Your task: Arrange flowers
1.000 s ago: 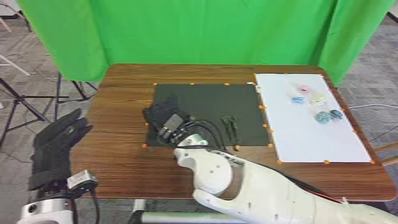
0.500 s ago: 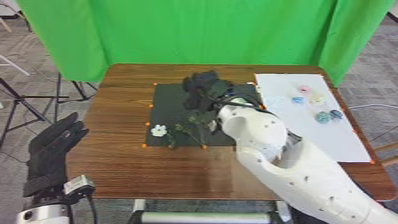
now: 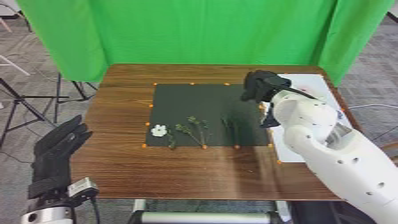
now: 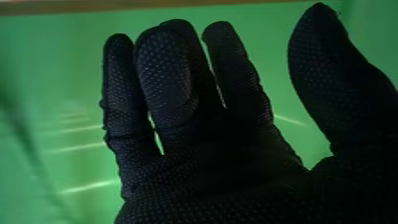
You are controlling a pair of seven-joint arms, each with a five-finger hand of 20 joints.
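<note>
In the head view my right hand (image 3: 259, 86) is over the line between the dark mat and the white board, at their far part. The right wrist view has the right hand (image 4: 209, 150) with straight fingers and nothing in them. My left hand (image 3: 59, 145) stays off the table's left edge, its fingers straight. A white flower (image 3: 159, 130) lies at the mat's near left. Beside it are green sprigs (image 3: 192, 131), and farther right thin green stems (image 3: 232, 131). My right arm covers much of the board, where a pale pink flower (image 3: 327, 91) partly shows.
The dark mat (image 3: 200, 105) lies mid-table, with small orange markers round its edge. Right of it is the white board (image 3: 291, 150), crossed by my right arm. A green curtain (image 3: 204, 35) hangs behind the brown table (image 3: 178, 175).
My right hand has swung from the mat's left side across to the far right, uncovering the white flower and sprigs on the mat. My left hand is nearly unmoved.
</note>
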